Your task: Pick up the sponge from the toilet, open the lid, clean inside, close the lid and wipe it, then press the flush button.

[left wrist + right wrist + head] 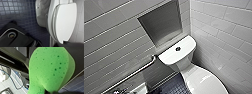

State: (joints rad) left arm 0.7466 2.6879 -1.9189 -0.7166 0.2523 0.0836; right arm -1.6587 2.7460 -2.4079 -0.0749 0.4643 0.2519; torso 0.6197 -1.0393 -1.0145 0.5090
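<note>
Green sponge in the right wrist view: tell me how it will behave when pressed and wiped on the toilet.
The sponge looks porous, pitted across its face, so it is probably light and squashes under pressure. Its edge looks thick, so it may not fold while wiping. The lid is glossy, so the sponge could slide easily on it.

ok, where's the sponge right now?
The sponge is up at the robot's right wrist, showing large and close in the right wrist view. It is off the ground, with the dark blue floor tiles behind it.
</note>
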